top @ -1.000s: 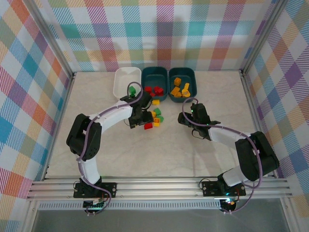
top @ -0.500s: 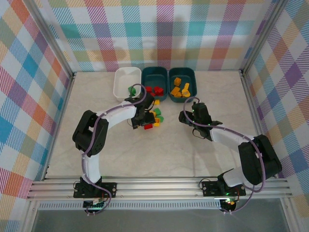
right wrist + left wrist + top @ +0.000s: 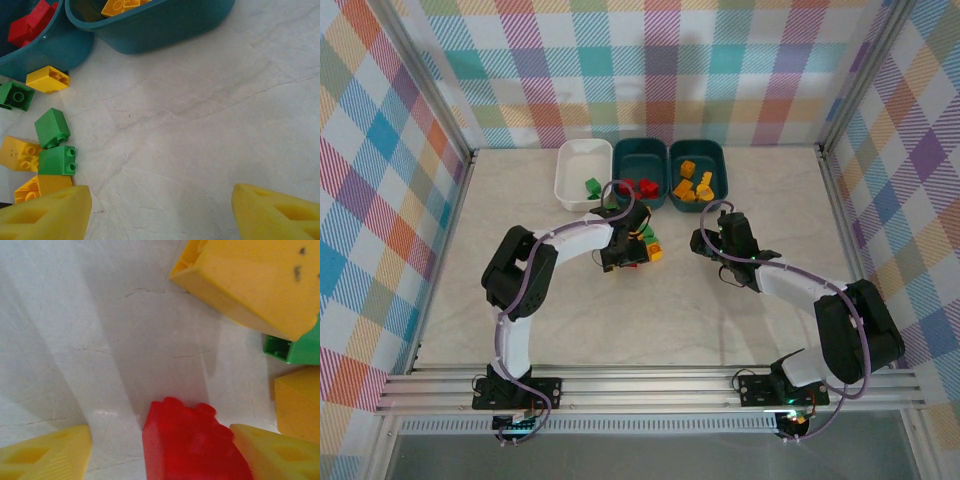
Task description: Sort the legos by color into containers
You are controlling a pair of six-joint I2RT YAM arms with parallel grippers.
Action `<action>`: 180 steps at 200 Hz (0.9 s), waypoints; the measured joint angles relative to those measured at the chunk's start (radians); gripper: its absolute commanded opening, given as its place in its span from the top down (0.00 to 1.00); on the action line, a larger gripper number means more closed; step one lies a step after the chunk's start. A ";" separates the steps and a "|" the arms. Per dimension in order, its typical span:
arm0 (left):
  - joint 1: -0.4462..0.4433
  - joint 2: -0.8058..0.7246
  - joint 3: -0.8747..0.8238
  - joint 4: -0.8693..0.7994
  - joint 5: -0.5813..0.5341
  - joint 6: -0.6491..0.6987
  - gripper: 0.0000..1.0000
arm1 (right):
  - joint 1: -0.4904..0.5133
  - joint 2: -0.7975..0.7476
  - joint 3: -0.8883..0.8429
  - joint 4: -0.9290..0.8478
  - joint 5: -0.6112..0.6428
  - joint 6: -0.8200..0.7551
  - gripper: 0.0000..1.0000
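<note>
1. L gripper [image 3: 160, 462] low at the table [image 3: 100, 340], in the loose pile [image 3: 646, 240]; unclenched, fingers [image 3: 47, 455] wide apart, nothing gripped yet
2. Red lego [image 3: 192, 445] betw. those fingers but off-centre: touching or almost touching the finger on the right of the wrist view, clear gap to the other; long axis not readable, cut by the frame edge
3. Close by in wrist view: big yellow lego [image 3: 250, 285] farther out, green lego [image 3: 295, 347] next to it, one more yellow at the right edge; all apart from the red one
4. R gripper [image 3: 162, 215] also unclenched and empty, over bare table right of the pile; greens and yellows off to the left in its wrist view
5. Tubs in a row at the far side: white tub [image 3: 580, 158] on the left w/ one green, mid tub [image 3: 640, 158] w/ reds, right tub [image 3: 698, 146] w/ yellows
6. Judged step: grab of red lego by L arm; far nearer than R, which sits well apart from it
7. Key relation for the move: mid tub straight far of L gripper, just past the pile, so prob. close, lift, short carry far
8. Risk: off-centre grip, so poss. sideways shove or twist on closing; neighbours near enough to get nudged
</note>
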 measured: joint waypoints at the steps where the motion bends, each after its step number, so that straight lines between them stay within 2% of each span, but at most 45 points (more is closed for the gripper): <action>1: 0.000 0.000 0.000 0.000 0.000 0.000 0.31 | 0.000 0.000 0.000 0.000 0.000 0.000 0.26; 58: 0.000 0.021 0.031 -0.040 -0.021 0.030 0.53 | 0.000 0.000 0.000 0.000 0.000 0.000 0.26; 97: 0.000 0.056 0.089 -0.078 -0.038 0.069 0.64 | 0.000 0.000 0.000 0.000 0.000 0.000 0.26; 140: 0.006 0.059 0.182 -0.100 -0.058 0.113 0.68 | 0.000 0.001 0.000 0.000 0.000 0.000 0.27; 180: 0.072 0.085 0.455 -0.136 -0.059 0.155 0.68 | 0.000 0.005 0.000 0.000 0.000 0.000 0.27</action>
